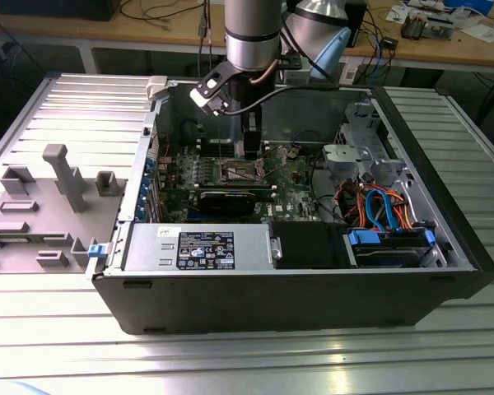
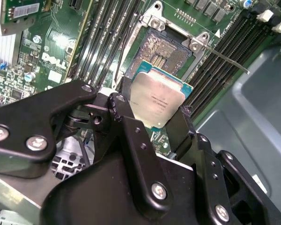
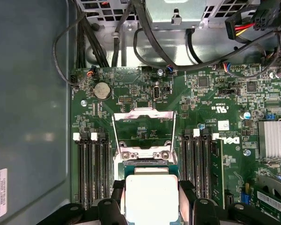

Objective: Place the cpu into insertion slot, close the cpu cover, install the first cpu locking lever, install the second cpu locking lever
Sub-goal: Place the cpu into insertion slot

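In both wrist views my gripper (image 2: 154, 107) (image 3: 151, 194) is shut on the cpu (image 2: 155, 96) (image 3: 151, 199), a flat square chip with a silver-grey top. Black fingers (image 2: 123, 101) press on two opposite edges. The chip hangs just above the insertion slot (image 2: 163, 50), and part of the slot's dark pin field still shows beyond it. The cpu cover (image 3: 145, 114), a thin silver frame, stands swung up and open behind the slot. A thin locking lever (image 2: 229, 61) juts out beside the slot. In the exterior view the gripper (image 1: 251, 150) reaches down into the case over the slot (image 1: 240, 171).
The green motherboard (image 1: 295, 196) lies inside an open black computer case (image 1: 272, 300). Black memory slots (image 3: 91, 168) flank the socket on both sides. Cable bundles (image 1: 379, 206) and a drive cage fill the exterior view's right. A grey fixture (image 1: 58, 177) rests on the table at that view's left.
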Robot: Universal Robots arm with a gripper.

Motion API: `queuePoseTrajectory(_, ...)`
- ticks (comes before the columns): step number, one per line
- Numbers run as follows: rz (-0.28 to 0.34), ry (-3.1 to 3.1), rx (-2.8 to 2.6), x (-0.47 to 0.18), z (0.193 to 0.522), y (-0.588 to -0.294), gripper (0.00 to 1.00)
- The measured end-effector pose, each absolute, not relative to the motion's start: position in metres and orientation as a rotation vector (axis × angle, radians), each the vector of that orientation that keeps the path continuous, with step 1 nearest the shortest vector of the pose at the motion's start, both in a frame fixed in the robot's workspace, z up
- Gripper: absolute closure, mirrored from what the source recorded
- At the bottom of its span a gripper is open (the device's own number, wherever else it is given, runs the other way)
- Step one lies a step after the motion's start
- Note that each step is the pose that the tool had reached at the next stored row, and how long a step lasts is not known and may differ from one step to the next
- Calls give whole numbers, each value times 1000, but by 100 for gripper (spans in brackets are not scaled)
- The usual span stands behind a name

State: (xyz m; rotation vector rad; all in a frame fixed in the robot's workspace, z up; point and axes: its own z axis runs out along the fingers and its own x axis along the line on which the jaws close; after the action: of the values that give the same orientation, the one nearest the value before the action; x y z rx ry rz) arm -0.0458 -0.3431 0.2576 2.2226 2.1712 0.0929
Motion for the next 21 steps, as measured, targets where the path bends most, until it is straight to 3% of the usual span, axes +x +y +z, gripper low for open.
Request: queuePoseTrajectory(21,94,2198,2197,-49,244,-343,46)
